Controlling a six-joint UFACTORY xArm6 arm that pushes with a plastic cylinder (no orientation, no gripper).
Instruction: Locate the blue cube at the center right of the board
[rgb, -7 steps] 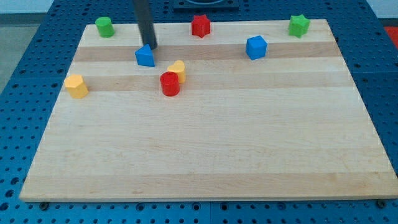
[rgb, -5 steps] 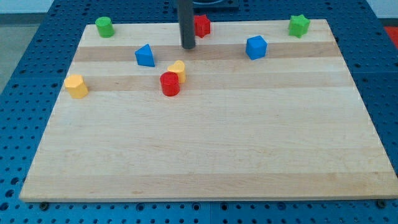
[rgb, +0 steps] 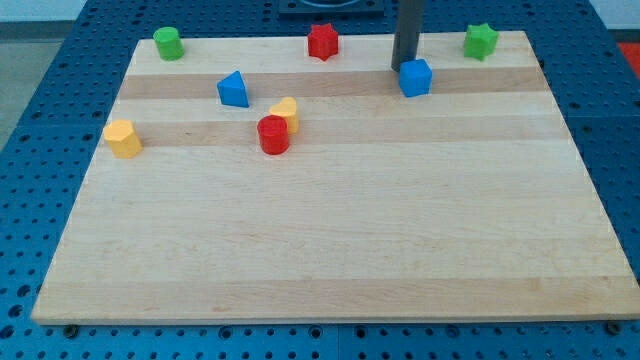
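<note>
The blue cube sits on the wooden board toward the view's upper right. My tip stands right at the cube's upper left corner, touching it or nearly so; I cannot tell which. The dark rod rises from there out of the view's top.
A blue triangular block lies at the upper left. A red cylinder touches a yellow block. Another yellow block sits at the left edge. A green cylinder, a red star and a green star line the top edge.
My tip has moved to the view's right, from beside the blue triangular block, past the red star, to the blue cube. The blue cube has shifted slightly to the right; no other block has visibly moved.
</note>
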